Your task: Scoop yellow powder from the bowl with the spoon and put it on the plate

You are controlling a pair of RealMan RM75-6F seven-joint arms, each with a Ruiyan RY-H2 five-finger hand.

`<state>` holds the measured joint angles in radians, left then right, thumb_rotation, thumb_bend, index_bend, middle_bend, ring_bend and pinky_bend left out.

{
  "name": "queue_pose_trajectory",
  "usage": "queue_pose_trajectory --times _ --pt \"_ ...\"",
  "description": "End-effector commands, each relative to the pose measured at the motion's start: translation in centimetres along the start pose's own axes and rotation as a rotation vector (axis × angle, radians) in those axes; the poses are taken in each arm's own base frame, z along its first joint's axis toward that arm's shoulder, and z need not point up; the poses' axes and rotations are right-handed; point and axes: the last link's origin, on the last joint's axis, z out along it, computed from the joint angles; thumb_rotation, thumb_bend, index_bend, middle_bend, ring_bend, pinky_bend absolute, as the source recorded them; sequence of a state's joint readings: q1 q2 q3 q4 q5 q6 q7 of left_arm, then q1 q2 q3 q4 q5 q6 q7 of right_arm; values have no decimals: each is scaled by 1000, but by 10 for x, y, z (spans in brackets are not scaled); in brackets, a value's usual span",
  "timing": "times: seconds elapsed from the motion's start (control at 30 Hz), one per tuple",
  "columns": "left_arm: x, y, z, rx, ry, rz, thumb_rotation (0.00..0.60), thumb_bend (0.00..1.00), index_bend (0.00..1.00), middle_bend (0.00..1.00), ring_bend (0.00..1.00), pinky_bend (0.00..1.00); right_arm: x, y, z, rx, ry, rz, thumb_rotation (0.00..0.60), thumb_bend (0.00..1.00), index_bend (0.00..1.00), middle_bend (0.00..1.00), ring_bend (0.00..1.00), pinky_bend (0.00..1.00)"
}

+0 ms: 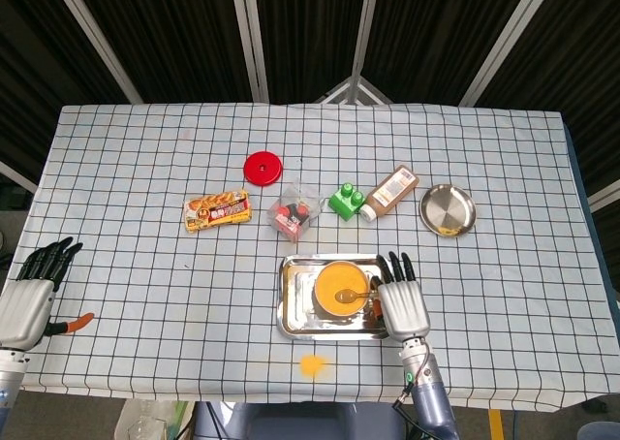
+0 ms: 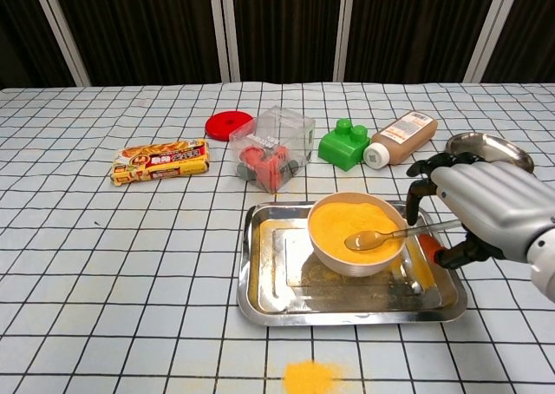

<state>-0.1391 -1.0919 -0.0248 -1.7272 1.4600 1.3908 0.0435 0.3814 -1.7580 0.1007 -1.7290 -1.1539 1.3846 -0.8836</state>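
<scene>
- Lifting a spoonful cleanly is the step in hand, judging from the chest view: the right hand (image 2: pixel 486 207) at the right edge of the frame pinches the handle of the slim spoon (image 2: pixel 381 236), other fingers curled above it, and the spoon's head lies on the yellow powder (image 2: pixel 351 222) heaped in the round white bowl (image 2: pixel 357 257).
- Nearest the camera, at bottom centre, a small spill of yellow powder (image 2: pixel 310 377) sits on the checked tablecloth (image 2: pixel 104 264); it warns that a tilted or hurried spoon sheds its load.
- The bowl stands inside a shallow rectangular steel tray (image 2: pixel 260 303), dusted with powder, so the spoon should rise level and clear both the bowl's rim and the tray's wall.
- The round shiny metal plate (image 1: pixel 448 210) lies well apart, up and to the right of the tray in the head view; the carry is long, so a modest, steady scoop suits.
- Left of the plate lies a brown bottle on its side (image 2: pixel 401 137); keep clear of it.
- The left hand (image 1: pixel 29 295) rests at the lower left of the head view, fingers spread, holding nothing.
</scene>
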Motion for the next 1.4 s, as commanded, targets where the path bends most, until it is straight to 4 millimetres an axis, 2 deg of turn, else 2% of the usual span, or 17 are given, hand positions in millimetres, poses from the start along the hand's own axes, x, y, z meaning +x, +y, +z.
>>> queue_pose_trajectory --times 0.03,0.4,1.1,1.4 --pt "0 0 0 0 0 0 600 0 0 0 0 0 0 -1 0 2 2 3 600 522 442 142 0 0" --pt "0 0 0 3 -3 1 600 0 0 0 0 0 -2 -2 1 4 -2 2 600 522 442 143 0 0" --pt "0 0 0 4 -6 0 600 0 0 0 0 0 -3 0 2 -2 -2 11 600 522 511 143 0 0" --pt "0 0 0 6 -9 -2 600 0 0 0 0 0 -3 -1 2 -1 2 14 600 553 531 171 0 0"
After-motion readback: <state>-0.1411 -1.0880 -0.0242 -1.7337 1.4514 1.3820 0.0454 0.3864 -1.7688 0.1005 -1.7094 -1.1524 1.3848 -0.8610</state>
